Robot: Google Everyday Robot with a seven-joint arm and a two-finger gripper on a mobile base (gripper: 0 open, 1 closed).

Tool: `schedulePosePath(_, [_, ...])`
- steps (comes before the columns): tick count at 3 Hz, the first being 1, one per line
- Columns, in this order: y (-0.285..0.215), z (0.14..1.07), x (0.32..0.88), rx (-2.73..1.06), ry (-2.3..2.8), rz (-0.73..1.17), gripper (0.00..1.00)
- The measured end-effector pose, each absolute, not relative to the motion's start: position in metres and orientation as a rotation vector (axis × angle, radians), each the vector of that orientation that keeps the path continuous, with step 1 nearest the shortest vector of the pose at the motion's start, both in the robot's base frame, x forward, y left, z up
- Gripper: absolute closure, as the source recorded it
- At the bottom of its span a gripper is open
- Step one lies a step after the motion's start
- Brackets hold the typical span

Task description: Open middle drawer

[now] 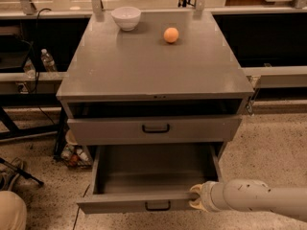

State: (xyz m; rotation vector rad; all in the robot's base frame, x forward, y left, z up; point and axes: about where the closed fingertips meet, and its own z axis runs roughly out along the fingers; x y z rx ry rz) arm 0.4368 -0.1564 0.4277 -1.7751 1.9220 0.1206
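The middle drawer (144, 202) is a grey metal drawer with a small black loop handle (158, 205) on its front. It stands pulled well out of the grey cabinet (153, 66), and its inside looks bare. My gripper (194, 198) is at the right part of the drawer's front edge, at the top lip, right of the handle. The white arm (254, 200) comes in from the lower right. Above it, the wider drawer (110, 128) with the bigger handle is shut.
A white bowl (126, 17) and an orange ball (171, 34) lie on the cabinet top. A water bottle (48, 61) stands at the left, and clutter (72, 155) lies on the floor by the cabinet's left side. Speckled floor (273, 147) is at the right.
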Motion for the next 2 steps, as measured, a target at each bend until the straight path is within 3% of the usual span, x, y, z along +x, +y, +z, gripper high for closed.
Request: schedulePosePath(2, [-0.157, 0.427, 0.398, -1.746, 1.939, 0.114, 0.98])
